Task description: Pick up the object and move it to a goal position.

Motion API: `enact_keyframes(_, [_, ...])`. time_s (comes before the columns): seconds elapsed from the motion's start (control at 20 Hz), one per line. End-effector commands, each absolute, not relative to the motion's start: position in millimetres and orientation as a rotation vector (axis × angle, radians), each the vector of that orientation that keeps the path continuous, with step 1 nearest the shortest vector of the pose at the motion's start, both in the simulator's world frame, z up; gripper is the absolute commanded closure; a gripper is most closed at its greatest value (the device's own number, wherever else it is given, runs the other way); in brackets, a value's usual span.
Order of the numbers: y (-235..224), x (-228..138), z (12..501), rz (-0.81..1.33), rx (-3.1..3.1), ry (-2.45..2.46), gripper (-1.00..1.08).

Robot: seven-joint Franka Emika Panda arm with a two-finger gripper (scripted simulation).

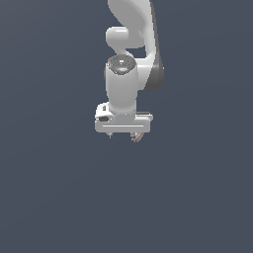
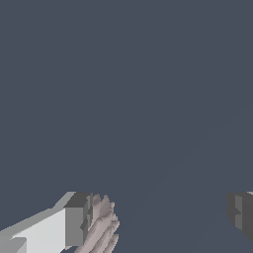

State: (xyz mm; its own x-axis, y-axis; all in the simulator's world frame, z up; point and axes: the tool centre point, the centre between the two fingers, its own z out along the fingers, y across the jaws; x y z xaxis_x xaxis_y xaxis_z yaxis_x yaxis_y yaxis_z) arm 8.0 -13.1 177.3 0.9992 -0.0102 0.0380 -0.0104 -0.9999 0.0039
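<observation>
My gripper (image 2: 158, 217) jaws stand wide; both views show the object (image 2: 101, 225) touching one finger (image 2: 76, 220).

the exterior view looks from high up and steeply down along the white, rounded robot arm (image 1: 127, 74), which enters from the upper edge and ends near the middle of the frame. it sits far enough off to show the whole wrist and the white gripper bar against a plain slate-grey floor (image 1: 49, 197). the wrist view rides on the arm itself and faces out past the fingers, very near: one grey fingertip (image 2: 78, 220) fills a lower corner. both views share the gripper (image 1: 123, 134) and the small pinkish-brown ribbed lump (image 2: 101, 225), which seems to rest against that fingertip.
</observation>
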Motion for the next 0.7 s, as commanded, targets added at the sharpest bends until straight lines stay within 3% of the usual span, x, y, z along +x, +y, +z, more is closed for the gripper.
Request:
enact_keyframes(0.0, [-17.8,8.2,177.2,0.060,3.141,-0.035,-0.92])
enact_keyframes(0.65, [-9.3,-0.5,169.1,0.054,3.141,-0.122,-0.92])
